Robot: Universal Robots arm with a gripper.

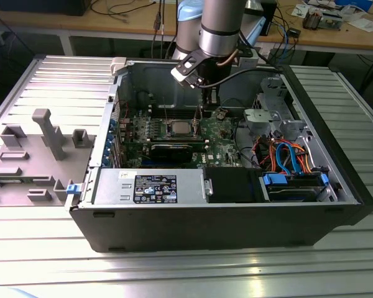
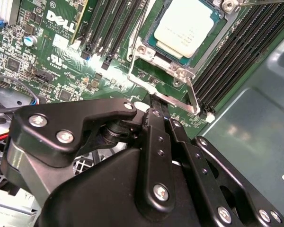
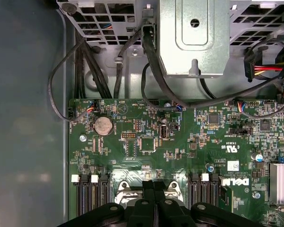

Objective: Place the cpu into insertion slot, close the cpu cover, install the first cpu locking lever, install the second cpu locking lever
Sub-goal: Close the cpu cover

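The cpu point(image 2: 185, 26), pale silver on top, lies flat in the insertion slot point(image 1: 166, 129) on the green board. Beside it stands the open cpu cover point(image 2: 149, 54), a thin silvery frame. A wire locking lever point(image 2: 192, 93) runs along the socket's near side. My gripper point(image 2: 160, 101) is shut, its two black fingers pressed together, with the tips right at the raised cpu cover's edge. I cannot tell whether they touch it. In the exterior view the gripper point(image 1: 202, 115) hangs inside the case, just to the exterior view's right of the socket. The fingertips point(image 3: 154, 184) point at the socket's edge.
Black memory slots point(image 2: 236, 52) flank the socket. A coin battery point(image 3: 103, 125), a metal drive cage point(image 3: 194, 35) with black cables, and a heat sink point(image 3: 280, 182) are nearby. The power supply point(image 1: 146, 186) fills the case front. A grey fixture tray point(image 1: 31, 155) sits outside.
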